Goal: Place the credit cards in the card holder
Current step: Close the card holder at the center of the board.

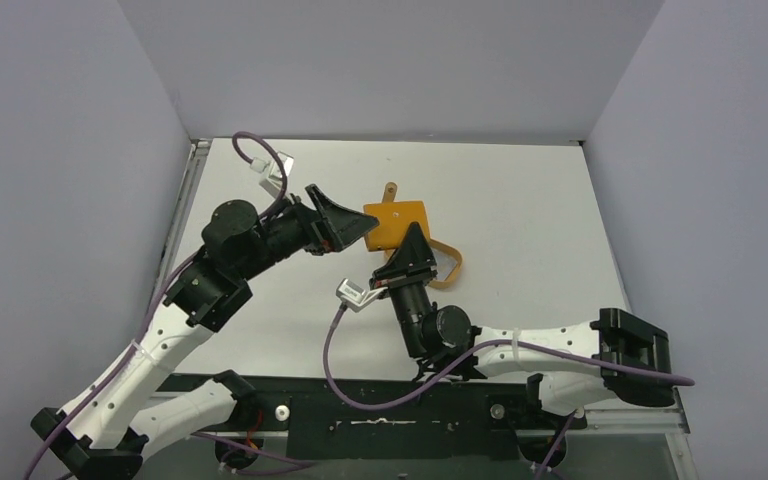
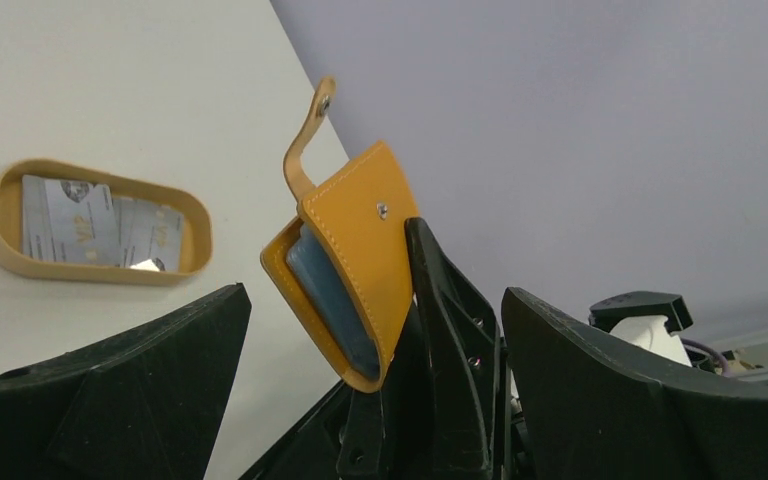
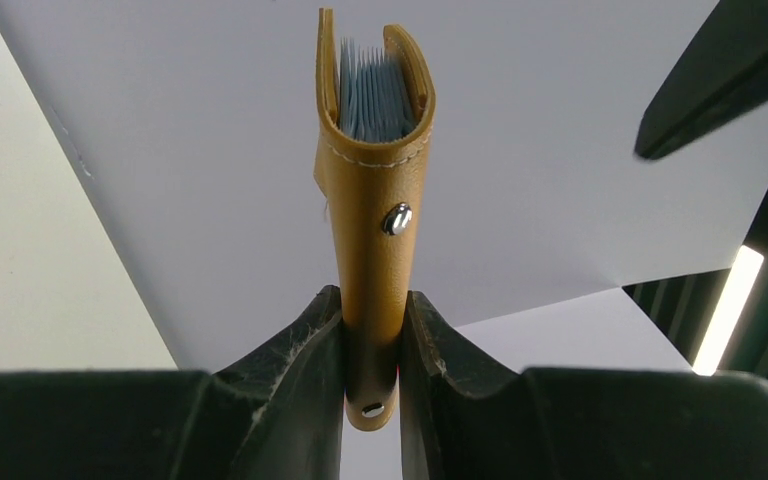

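The orange-brown card holder (image 1: 397, 222) is lifted above the table, slightly open, with grey-blue leaves showing inside (image 3: 372, 100). My right gripper (image 1: 407, 258) is shut on its lower edge; in the right wrist view both fingers (image 3: 310, 350) clamp the card holder (image 3: 370, 230) upright, its snap tab hanging down between them. My left gripper (image 1: 350, 225) is open and empty just left of the card holder, which shows between its fingers (image 2: 355, 260). Pale credit cards (image 2: 70, 218) lie in the tan tray (image 2: 0, 225).
The oval tan tray (image 1: 452, 268) lies on the white table right of my right gripper, mostly hidden by it. Grey walls close in the table at the left, back and right. The black mounting rail (image 1: 390, 410) runs along the near edge.
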Robot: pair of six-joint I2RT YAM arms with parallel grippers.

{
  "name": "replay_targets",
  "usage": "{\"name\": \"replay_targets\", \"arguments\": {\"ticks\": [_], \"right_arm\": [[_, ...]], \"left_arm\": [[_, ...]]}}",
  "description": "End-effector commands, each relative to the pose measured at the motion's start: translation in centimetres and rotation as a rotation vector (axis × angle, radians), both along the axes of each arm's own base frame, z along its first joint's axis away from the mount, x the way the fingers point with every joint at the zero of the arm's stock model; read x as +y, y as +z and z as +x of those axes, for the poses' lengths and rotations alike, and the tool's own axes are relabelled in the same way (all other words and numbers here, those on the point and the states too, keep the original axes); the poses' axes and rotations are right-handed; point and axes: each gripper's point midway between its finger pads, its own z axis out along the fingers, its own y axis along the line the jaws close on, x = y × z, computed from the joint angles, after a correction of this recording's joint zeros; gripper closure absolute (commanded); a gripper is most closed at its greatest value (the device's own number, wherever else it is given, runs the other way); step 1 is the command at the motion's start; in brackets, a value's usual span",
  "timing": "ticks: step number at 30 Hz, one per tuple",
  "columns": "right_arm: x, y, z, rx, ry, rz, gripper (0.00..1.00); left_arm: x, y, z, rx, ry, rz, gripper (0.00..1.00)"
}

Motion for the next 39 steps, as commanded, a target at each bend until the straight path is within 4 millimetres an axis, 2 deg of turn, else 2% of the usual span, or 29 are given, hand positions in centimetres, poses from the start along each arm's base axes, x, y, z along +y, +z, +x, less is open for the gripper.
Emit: {"name": "replay_targets", "arguments": {"ticks": [1,7,9,21,24,27,28,29,32,33,34,35,38,39], "right_arm": [[-0.8,3.7,-0.4,-0.048,-0.021,0.153,1.0],[-0.7,3.7,-0.4,-0.045,-0.025,0.156,1.0],[-0.8,3.7,-0.4,-0.045,-0.024,0.157,1.0],[-0.7,3.8,-0.9,-0.047,-0.016,0.158,1.0],[-0.8,3.9,-1.0,-0.046,-0.019,0.166,1.0],[-0.7,3.8,-1.5,-0.036,-0.02,0.177,1.0],[-0.7,3.5,-1.7,-0.023,-0.027,0.179,1.0],[-0.6,3.2,-1.9,-0.006,-0.033,0.172,0.93],[0.0,1.3,-2.7,0.072,-0.058,0.126,0.34],[0.2,0.6,-3.1,0.099,-0.057,0.123,0.18],[0.5,-0.2,-3.6,0.128,-0.049,0.115,0.07],[0.6,-0.9,-4.0,0.162,-0.041,0.127,0.01],[1.1,-2.8,-5.2,0.311,0.027,0.199,0.0],[0.9,-4.3,-5.3,0.407,0.051,0.174,0.0]], "left_arm": [[-1.5,0.8,-1.5,0.003,-0.082,-0.005,0.03],[-2.2,-0.3,-1.0,0.061,-0.072,-0.003,0.03],[-2.3,-0.6,-0.7,0.088,-0.061,-0.011,0.06],[-3.7,1.5,0.6,0.13,-0.064,-0.129,0.5],[-3.9,1.5,0.7,0.131,-0.074,-0.136,0.68],[-4.2,1.8,0.5,0.11,-0.092,-0.14,1.0],[-4.1,1.7,0.6,0.107,-0.087,-0.139,1.0],[-4.0,1.5,0.8,0.109,-0.079,-0.137,1.0],[-2.9,1.5,1.7,0.097,-0.031,-0.151,1.0],[-2.3,1.5,2.1,0.092,-0.013,-0.151,1.0],[-1.7,1.6,2.5,0.087,0.009,-0.147,1.0],[-0.8,1.8,3.1,0.078,0.037,-0.147,1.0],[1.3,2.3,4.1,0.034,0.094,-0.116,1.0],[1.9,2.6,4.1,0.008,0.106,-0.096,1.0]]}}
